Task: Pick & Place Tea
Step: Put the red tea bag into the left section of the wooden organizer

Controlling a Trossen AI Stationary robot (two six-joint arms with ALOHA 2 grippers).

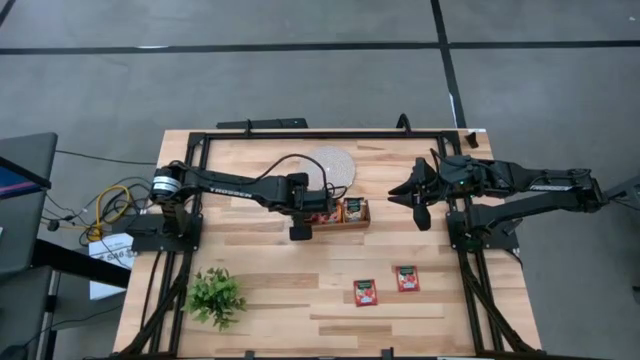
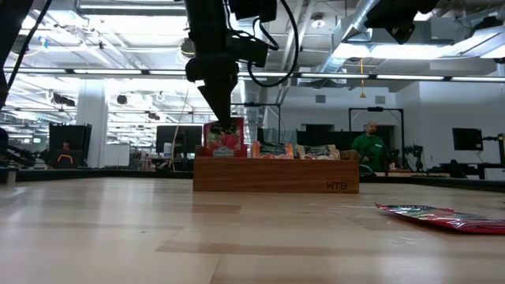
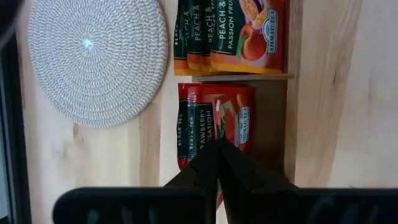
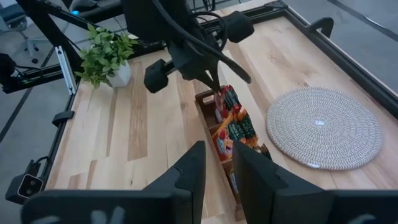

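Above the tray (image 2: 276, 175), left gripper (image 3: 217, 146) fingers closed on a red sachet (image 3: 231, 118).

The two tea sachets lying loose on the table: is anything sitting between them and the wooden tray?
Nothing visible. From above, the two loose sachets lie on bare wood, with only open table between them and the wooden tray. The left gripper hangs shut over the tray; the right gripper waits apart.

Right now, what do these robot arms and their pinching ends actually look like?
Both arms are dark, nearly black, built of slim jointed tubes with white lettering along them. The left arm has a silver ring at its base and a black cable looping over it; yellow wires trail nearby. Each tool, left and right, ends in two flat, tapering black fingers.
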